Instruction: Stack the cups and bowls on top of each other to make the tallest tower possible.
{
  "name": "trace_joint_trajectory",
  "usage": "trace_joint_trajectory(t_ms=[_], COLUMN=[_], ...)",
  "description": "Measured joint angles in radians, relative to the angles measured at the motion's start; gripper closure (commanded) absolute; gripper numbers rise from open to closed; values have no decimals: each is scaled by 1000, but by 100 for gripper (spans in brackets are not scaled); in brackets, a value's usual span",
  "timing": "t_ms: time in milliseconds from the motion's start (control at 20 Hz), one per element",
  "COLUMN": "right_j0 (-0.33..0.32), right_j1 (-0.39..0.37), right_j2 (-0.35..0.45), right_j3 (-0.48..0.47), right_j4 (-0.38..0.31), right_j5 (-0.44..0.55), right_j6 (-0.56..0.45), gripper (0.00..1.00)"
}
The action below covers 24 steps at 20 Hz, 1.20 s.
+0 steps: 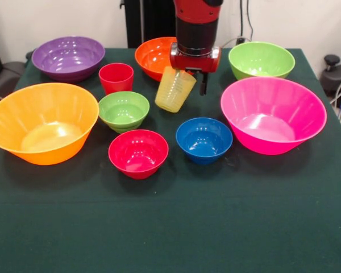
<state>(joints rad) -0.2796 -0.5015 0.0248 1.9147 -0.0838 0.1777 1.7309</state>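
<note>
My gripper point(192, 79) hangs over the back middle of the table, shut on the rim of the translucent yellow cup point(174, 90). The cup is tilted and lifted off the cloth. One dark finger point(203, 85) shows to the cup's right; the other is hidden by the cup. The red cup point(116, 78) stands upright to the left. The small green bowl point(124, 111), small red bowl point(138, 152) and small blue bowl point(204, 139) sit open side up in front. Nothing is stacked.
The purple bowl point(68, 57) is at the back left, the medium orange bowl point(153, 57) behind the gripper, the medium green bowl point(261, 60) at the back right. The large orange-yellow bowl point(42, 122) is left, the large pink bowl point(273, 114) right.
</note>
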Motion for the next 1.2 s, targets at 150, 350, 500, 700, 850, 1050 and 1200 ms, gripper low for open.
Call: trace_joint_trajectory(t_ms=[150,350,500,700,850,1050,1200], right_j0=[-10,-15,-14,-14,-7,8,20], right_j1=[0,0,0,0,0,0,0], right_j2=[6,6,6,5,0,-9,-15], right_j3=[0,-1,-1,-3,-7,-14,-20], right_j4=[0,0,0,0,0,0,-5], right_j5=[-2,-1,-1,-1,-1,-1,-1], right_j6=[0,0,0,0,0,0,0], gripper=[0,0,0,0,0,0,0])
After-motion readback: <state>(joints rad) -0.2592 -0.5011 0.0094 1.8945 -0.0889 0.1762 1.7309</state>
